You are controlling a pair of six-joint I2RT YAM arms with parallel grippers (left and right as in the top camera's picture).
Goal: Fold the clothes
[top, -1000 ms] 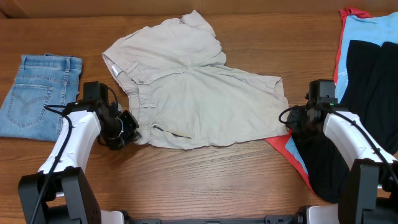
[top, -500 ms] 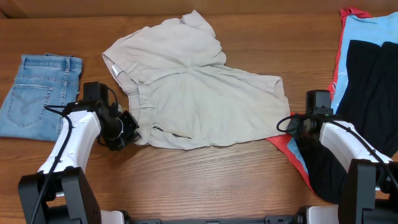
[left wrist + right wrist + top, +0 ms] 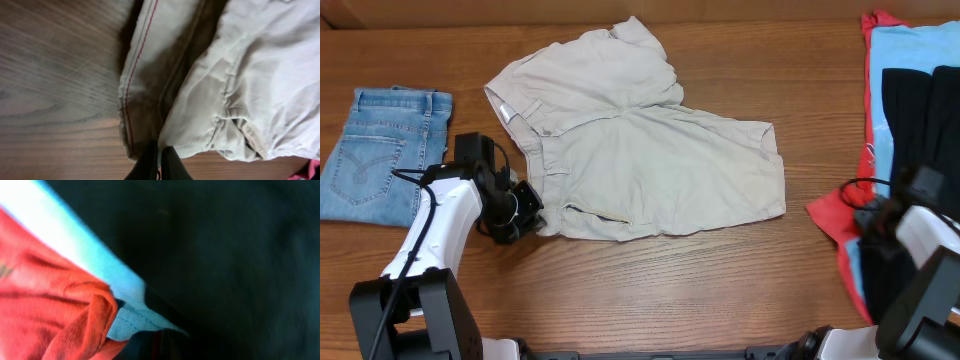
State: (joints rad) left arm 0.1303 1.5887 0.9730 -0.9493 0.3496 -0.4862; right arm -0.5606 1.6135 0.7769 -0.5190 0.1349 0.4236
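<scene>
Change: the side pile has been dragged right. The red garment (image 3: 832,213) poked out from under the right edge of the shorts (image 3: 640,150) a second ago and now lies well apart from them, with bare tabletop (image 3: 790,250) between. The right arm (image 3: 932,232) has swung down and right with it. Shorts not moved, still spread mid-tabletop. They are now free of the pile, so folding them can probably start.

Left fingers (image 3: 172,167) unchanged: closed, tips at the shorts' lower left hem. Unclear if any cloth is pinched.

Hard to see: the right arm is motion-blurred overhead. The right wrist view shows only red, light-blue garment (image 3: 127,317) and black garment (image 3: 225,255) cloth up close. Right fingers not made out, so open or closed can't be told. The pile is cut off at the frame's right edge. Jeans (image 3: 380,150) lie far left, apart.
</scene>
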